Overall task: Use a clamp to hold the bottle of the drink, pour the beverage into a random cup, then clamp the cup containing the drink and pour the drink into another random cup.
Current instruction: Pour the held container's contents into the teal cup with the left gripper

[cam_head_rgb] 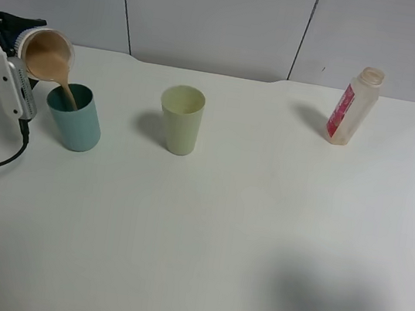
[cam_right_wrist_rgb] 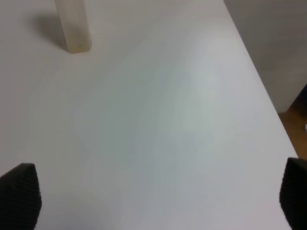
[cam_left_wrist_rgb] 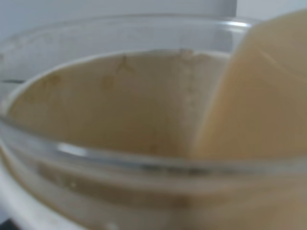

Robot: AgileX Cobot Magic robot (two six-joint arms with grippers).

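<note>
Jaws of left clamp (cam_head_rgb: 23, 42) pinch tilted cup (cam_head_rgb: 49, 56); right gripper (cam_right_wrist_rgb: 158, 199) spread; wrist blur probably beverage (cam_left_wrist_rgb: 259, 96).

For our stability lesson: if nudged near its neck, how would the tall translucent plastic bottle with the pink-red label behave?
The tall translucent plastic bottle with the pink-red label looks empty, so probably light. Tall on a narrow base, it would likely tip rather than slide. Its squarish sides should stop it rolling.

Free room and obstacles on the surface (cam_head_rgb: 224, 252). Far left: the left end effector (cam_head_rgb: 21, 42), tilting the cup (cam_head_rgb: 48, 56), occupies the space directly above the teal tumbler (cam_head_rgb: 76, 119). A pale yellow-green tumbler (cam_head_rgb: 181, 119) stands right of it, with a passable gap between. The bottle (cam_head_rgb: 352, 107) stands alone at far right. The whole near half and the centre-right stretch lie open.
</note>
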